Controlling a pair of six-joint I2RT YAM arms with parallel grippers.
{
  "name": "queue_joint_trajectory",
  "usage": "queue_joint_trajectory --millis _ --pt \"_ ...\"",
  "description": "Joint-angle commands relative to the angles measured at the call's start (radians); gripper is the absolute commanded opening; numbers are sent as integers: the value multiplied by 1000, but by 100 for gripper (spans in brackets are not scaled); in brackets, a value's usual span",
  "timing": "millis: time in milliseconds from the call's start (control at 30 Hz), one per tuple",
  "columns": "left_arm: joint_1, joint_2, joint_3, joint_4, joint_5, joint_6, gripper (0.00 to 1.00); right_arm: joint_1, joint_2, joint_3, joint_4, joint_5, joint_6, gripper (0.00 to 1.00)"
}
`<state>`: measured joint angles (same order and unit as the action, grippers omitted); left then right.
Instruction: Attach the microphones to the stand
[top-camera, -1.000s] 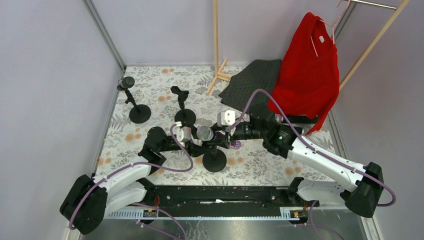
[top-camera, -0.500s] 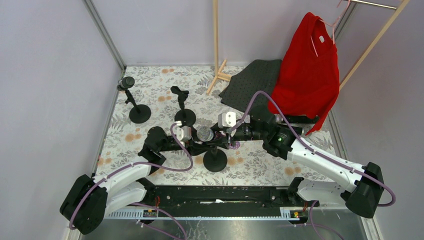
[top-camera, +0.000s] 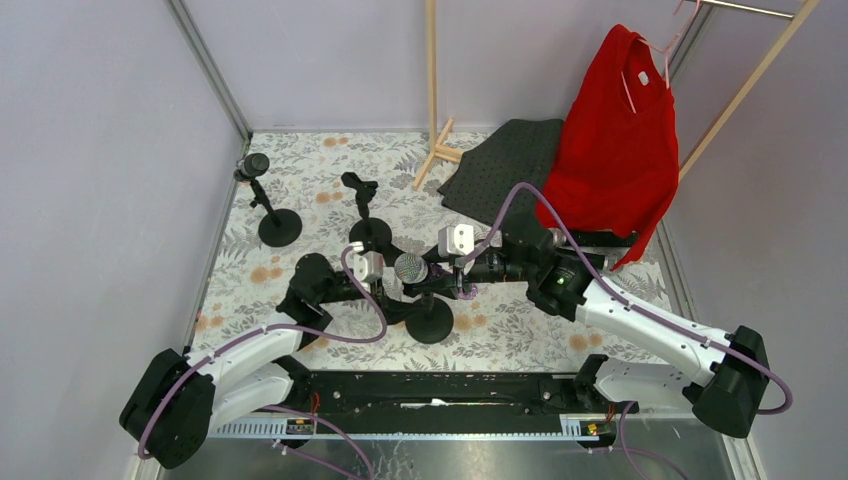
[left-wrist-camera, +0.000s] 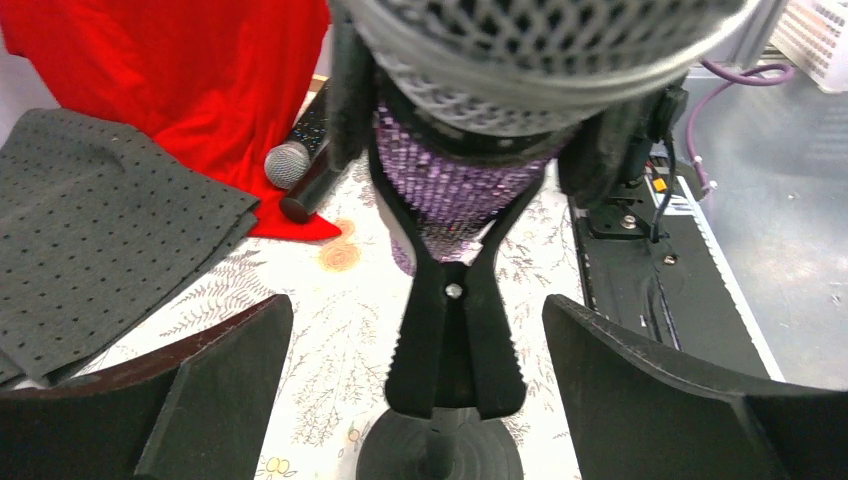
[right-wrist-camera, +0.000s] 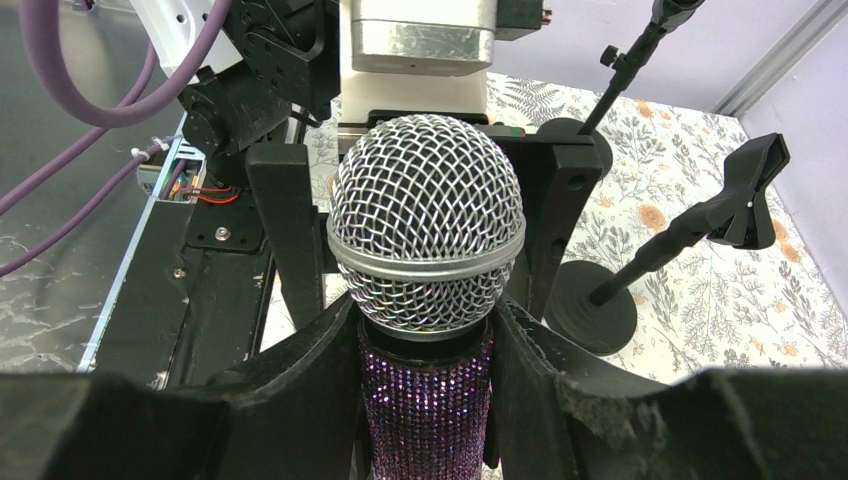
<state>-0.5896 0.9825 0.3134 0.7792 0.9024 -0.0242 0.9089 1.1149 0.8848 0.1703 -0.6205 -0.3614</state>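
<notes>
overhead wide, wrists close, sharing purple microphone (right-wrist-camera: 425, 235)

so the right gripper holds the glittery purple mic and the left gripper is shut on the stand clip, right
No: the left gripper is open, its fingers clear of the clip, as the left wrist view shows. The right gripper does hold the glittery purple mic.

The glitter mic (right-wrist-camera: 426, 230) has a shiny woven wire-mesh head with a smooth metal band, and its body is covered in tiny sparkly purple facets. The stand clip (left-wrist-camera: 455, 335) is matt black plastic, ribbed along the edges. The grey mat (left-wrist-camera: 90, 230) looks matt and is dotted with holes. Foam or rubber maybe, hard to tell. The red shirt (top-camera: 615, 140) is soft matt cloth. The table cover (top-camera: 250, 285) is a floral print, flat, no gloss. The rack (top-camera: 432, 70) is bare pale wood.
</notes>
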Motion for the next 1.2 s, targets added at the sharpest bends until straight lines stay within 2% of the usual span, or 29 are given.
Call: queue_joint_trajectory --millis 0,100,200,233,300,433,633,767,867,1000,1167 --pt "1 -7 23 27 -95 -15 99 8 -31 11 23 11 -5 1" --pt "-1 -17 -6 79 -221 -71 99 8 -41 13 21 43 8 4" --pt "-1 -67 -121 253 -432 -172 99 8 -48 20 6 88 16 8" --pt "-1 -92 -156 295 -451 -195 99 8 -52 24 -2 100 15 9" --pt "-2 -142 -197 305 -428 -204 99 8 -60 26 -12 121 11 12" --pt "-60 -204 -195 194 -465 -187 99 8 -70 32 -21 144 10 25" --pt "-111 -263 -260 147 -512 -223 99 8 -80 50 -26 140 12 51" --pt "-150 -281 -280 100 -559 -220 99 8 -99 67 -31 149 13 61" --pt "-181 -253 -277 89 -593 -202 99 8 -113 88 -42 153 25 76" --pt "-224 -179 -267 144 -632 -183 99 8 -137 107 -61 165 39 83" --pt "-308 -57 -262 273 -698 -166 99 8 -228 68 -80 214 48 86"
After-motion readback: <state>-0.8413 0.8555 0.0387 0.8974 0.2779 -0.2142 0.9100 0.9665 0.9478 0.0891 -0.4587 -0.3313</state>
